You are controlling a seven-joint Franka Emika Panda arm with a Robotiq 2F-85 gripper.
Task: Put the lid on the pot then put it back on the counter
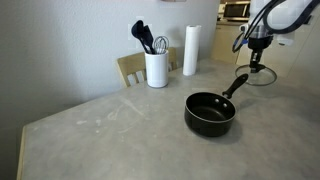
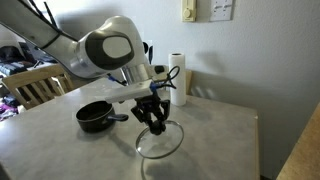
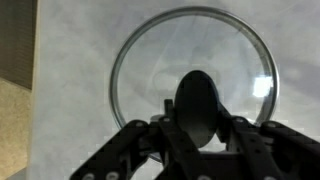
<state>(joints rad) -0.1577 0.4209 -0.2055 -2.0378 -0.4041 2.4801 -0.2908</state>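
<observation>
Seen from the wrist, the jaws straddle the dark knob [image 3: 200, 100] of the glass lid [image 3: 150, 60], which hangs from them above the grey tabletop [image 3: 70, 60]. Only the exterior views take in the black pot [image 1: 210, 115], apart from the lid at the pot's 2 o'clock, handle [image 1: 237, 85] pointing to 1 o'clock, and the arm [image 2: 105, 50] bent steeply down over the lid. Beyond, at the pot's 10 o'clock, a white utensil holder [image 1: 156, 70] and paper-towel roll [image 1: 191, 50] stand near the pale wall [image 1: 70, 40].

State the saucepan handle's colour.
Black; the small round black saucepan's handle shows best in an exterior view.
</observation>
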